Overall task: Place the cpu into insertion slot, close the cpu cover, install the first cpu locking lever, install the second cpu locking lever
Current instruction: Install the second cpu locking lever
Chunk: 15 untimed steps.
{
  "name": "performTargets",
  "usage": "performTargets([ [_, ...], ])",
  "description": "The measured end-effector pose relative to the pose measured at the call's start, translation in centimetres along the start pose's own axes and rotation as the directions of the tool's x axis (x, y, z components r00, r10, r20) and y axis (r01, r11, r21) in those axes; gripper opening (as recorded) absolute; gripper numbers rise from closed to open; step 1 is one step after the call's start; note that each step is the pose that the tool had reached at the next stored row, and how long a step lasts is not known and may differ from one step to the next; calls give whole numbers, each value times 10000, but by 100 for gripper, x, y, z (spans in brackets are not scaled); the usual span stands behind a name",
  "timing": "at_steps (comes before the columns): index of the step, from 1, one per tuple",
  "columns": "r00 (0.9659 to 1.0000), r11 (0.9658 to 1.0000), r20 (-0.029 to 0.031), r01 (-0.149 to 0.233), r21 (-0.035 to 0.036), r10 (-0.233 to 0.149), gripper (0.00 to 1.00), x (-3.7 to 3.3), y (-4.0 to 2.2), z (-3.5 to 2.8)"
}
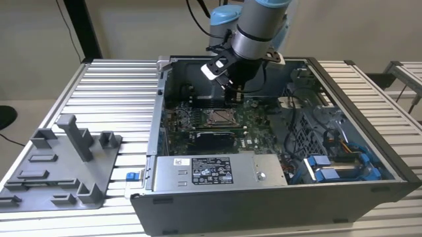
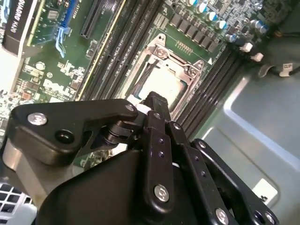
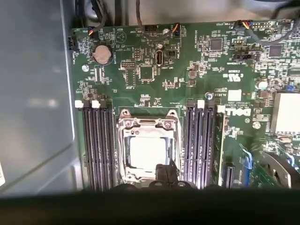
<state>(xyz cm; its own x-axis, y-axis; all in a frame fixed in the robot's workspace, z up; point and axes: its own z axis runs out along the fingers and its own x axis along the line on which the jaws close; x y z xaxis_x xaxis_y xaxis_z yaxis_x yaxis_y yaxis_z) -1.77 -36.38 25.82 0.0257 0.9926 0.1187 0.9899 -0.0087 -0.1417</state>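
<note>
One cpu [image 3: 147, 152] sits in the insertion slot [image 3: 123, 154], cpu cover [image 3: 148, 123] down. My end effector [image 2: 153, 101], fingers together and holding nothing, hangs above its near edge.

Claw [image 2: 152, 101] beside cpu cover [image 2: 161, 77]

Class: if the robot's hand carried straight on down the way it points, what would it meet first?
Probably the cpu cover edge over the seated cpu; the hand hangs just above it, though depth is unclear.
</note>
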Motion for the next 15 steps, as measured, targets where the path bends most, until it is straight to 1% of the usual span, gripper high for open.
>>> performTargets([
  [3,10000,10000,2,-33,62,33,0,-15,-1,-41],
  [10,10000,10000,5,-33,53,33,0,-94,0,-48],
  [13,10000,10000,14,-35,49,35,0,-105,-5,-40],
  [15,10000,10000,16,-33,43,33,0,-111,-17,-21],
])
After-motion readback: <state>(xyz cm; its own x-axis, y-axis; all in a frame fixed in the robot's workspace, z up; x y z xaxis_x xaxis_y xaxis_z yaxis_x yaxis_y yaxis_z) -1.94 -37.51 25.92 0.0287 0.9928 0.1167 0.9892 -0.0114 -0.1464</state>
